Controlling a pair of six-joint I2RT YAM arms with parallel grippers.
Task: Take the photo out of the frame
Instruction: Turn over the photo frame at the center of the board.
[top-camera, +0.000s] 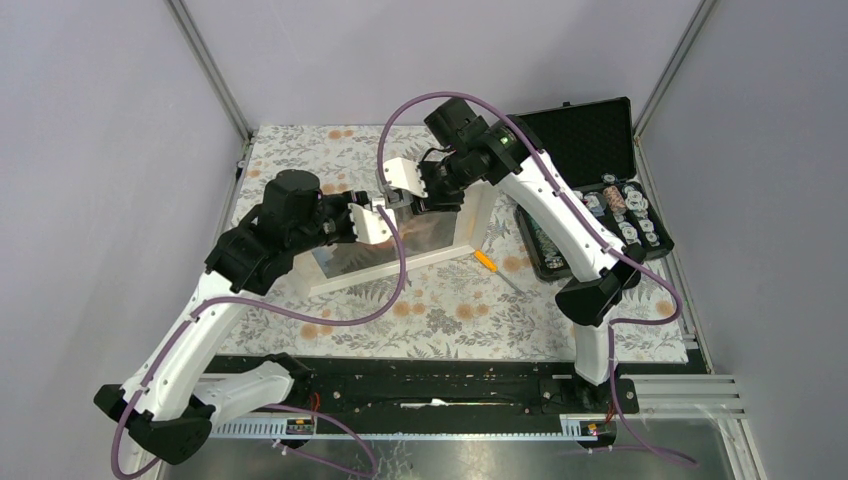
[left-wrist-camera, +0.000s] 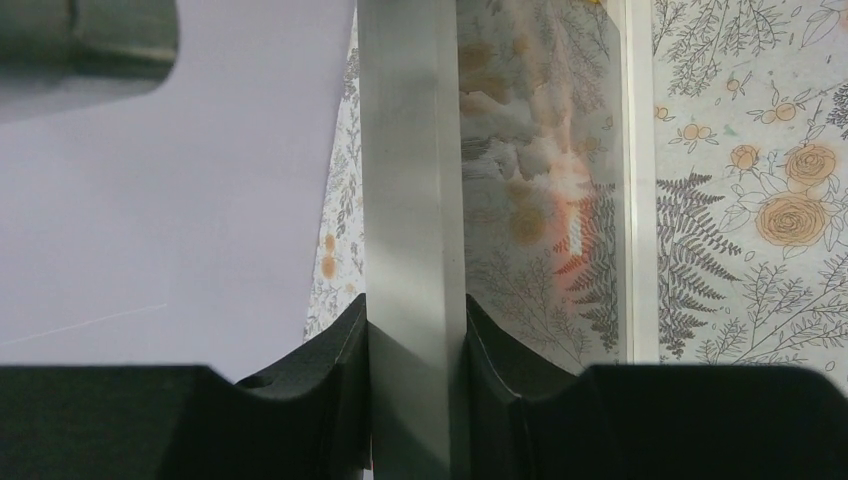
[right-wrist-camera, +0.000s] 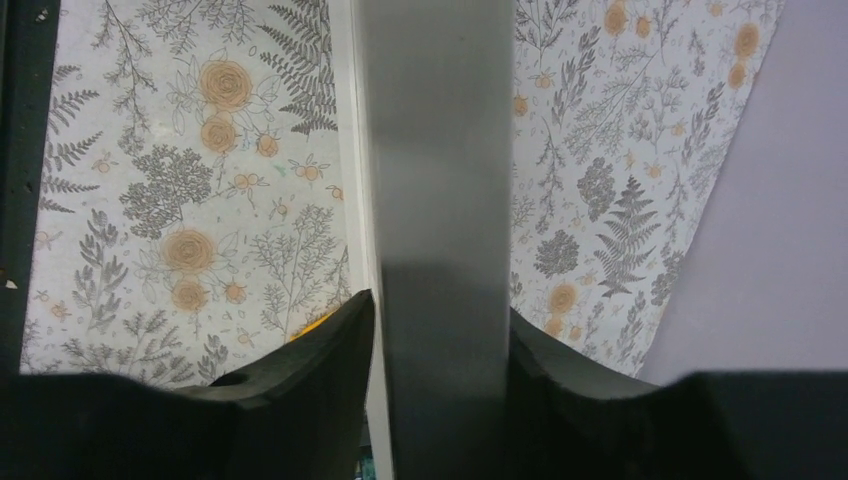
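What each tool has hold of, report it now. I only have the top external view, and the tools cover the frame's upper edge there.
Observer: In the left wrist view, the left tool is clamped on the rail of the frame, with a pad flat on each face.
Operator: Now the right one.
Observer: In the right wrist view, the right tool straddles the frame's rail, and both pads are still closing on it.
Operator: Tell me whether the photo is in there.
Observer: In the left wrist view an orange glow and pale mist, the photo, show just beside the rail.
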